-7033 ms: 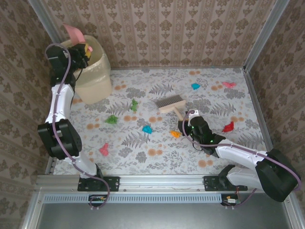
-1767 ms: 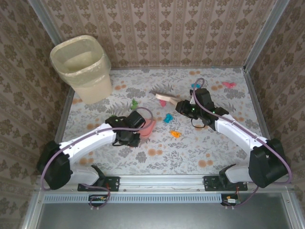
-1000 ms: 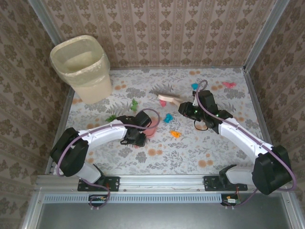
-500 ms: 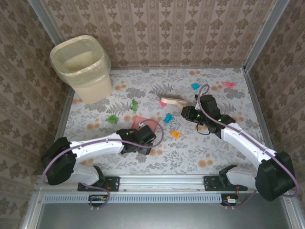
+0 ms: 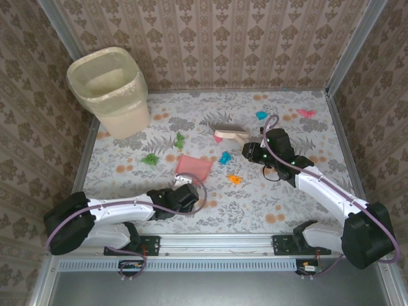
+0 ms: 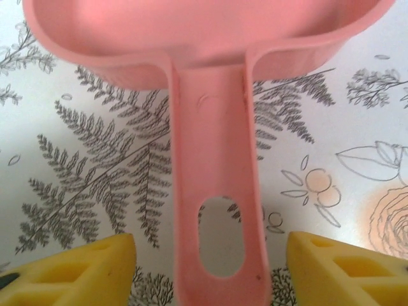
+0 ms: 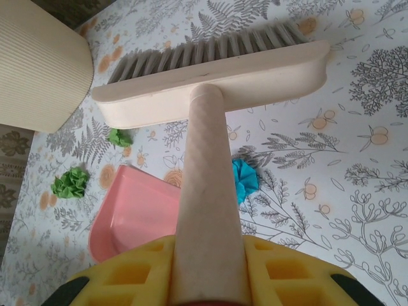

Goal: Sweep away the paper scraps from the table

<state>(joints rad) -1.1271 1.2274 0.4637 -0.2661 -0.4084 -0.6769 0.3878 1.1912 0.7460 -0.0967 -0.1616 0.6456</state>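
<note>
A pink dustpan (image 5: 193, 167) lies flat on the table (image 5: 299, 204). Its handle (image 6: 217, 191) runs between my left gripper's (image 6: 210, 271) open yellow fingers (image 6: 70, 271), with a gap on each side. This left gripper (image 5: 183, 196) sits just nearer than the pan. My right gripper (image 7: 207, 268) is shut on the beige brush handle (image 7: 207, 191), bristles down beyond it; from above it (image 5: 255, 153) is right of the brush head (image 5: 231, 134). Paper scraps lie around: blue (image 5: 224, 157) (image 7: 245, 180), orange (image 5: 234, 180), two green (image 5: 180, 139) (image 5: 150, 159), blue (image 5: 261, 115), pink (image 5: 305, 113).
A cream waste bin (image 5: 111, 89) stands at the far left corner, also seen in the right wrist view (image 7: 35, 64). Patterned walls and metal rails close in the table on three sides. The left arm lies low along the near edge.
My left gripper has let go of the dustpan and drawn back toward the near edge; the pan now lies flat. The right arm with the brush has risen slightly.
</note>
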